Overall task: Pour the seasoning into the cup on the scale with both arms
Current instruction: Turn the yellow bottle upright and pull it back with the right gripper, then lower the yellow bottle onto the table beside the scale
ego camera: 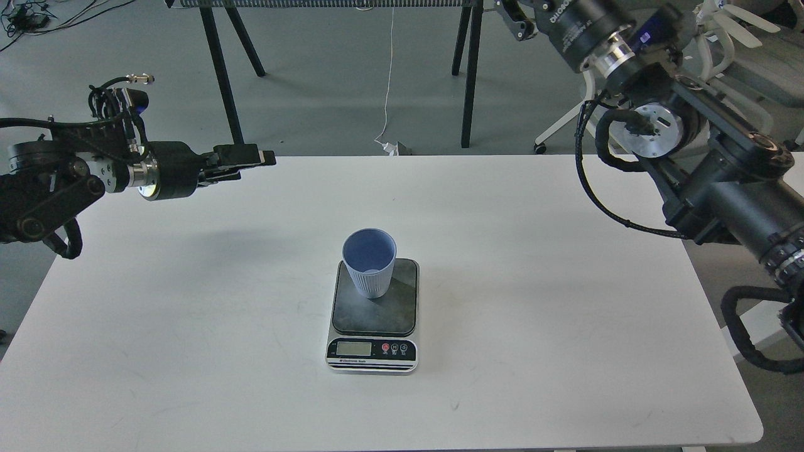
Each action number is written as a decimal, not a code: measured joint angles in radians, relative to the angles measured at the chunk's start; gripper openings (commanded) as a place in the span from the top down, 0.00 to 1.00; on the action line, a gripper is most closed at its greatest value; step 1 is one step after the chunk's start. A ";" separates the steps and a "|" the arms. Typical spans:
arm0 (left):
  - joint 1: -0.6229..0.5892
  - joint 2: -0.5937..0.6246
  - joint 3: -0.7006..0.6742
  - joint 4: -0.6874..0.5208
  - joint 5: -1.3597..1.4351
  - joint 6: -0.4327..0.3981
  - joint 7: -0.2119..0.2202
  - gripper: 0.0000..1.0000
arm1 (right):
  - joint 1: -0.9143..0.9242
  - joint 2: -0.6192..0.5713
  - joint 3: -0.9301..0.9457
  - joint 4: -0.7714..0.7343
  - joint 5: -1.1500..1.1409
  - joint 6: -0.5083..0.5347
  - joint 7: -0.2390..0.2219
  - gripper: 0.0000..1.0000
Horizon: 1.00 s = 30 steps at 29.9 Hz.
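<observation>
The light-blue ribbed cup (369, 262) stands upright on the back left of the scale's dark grey plate (389, 311); the scale's silver front with its LCD (353, 348) faces me. The yellow seasoning bottle is out of view. My right arm (653, 119) is raised at the upper right and runs out of the top edge, so its fingertips do not show. My left gripper (254, 160) hovers above the table's back left edge, far left of the cup, with nothing in it. Its fingers overlap in this view, so I cannot tell how they stand.
The white table (188, 326) carries only the scale and cup. Black stand legs (468, 75) and a hanging white cord (389, 75) are behind the table. Grey office chairs (741, 37) stand at the back right, behind my right arm.
</observation>
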 measured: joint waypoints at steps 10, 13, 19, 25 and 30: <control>0.022 0.000 0.001 -0.001 0.002 0.000 0.000 0.01 | -0.438 0.049 0.182 0.158 0.384 0.017 -0.105 0.98; 0.028 0.001 0.001 -0.001 0.002 0.000 0.000 0.01 | -0.542 0.092 0.184 0.216 0.386 0.017 -0.107 0.98; 0.038 -0.001 0.000 -0.001 0.002 0.000 0.000 0.01 | -0.679 0.151 0.161 0.270 0.381 0.017 -0.109 0.98; 0.039 -0.002 0.000 -0.001 0.002 0.000 0.000 0.01 | -0.756 0.174 0.130 0.296 0.380 0.017 -0.107 0.98; 0.038 -0.007 0.000 -0.001 0.002 0.000 0.000 0.01 | -0.796 0.174 0.126 0.297 0.377 0.017 -0.106 0.97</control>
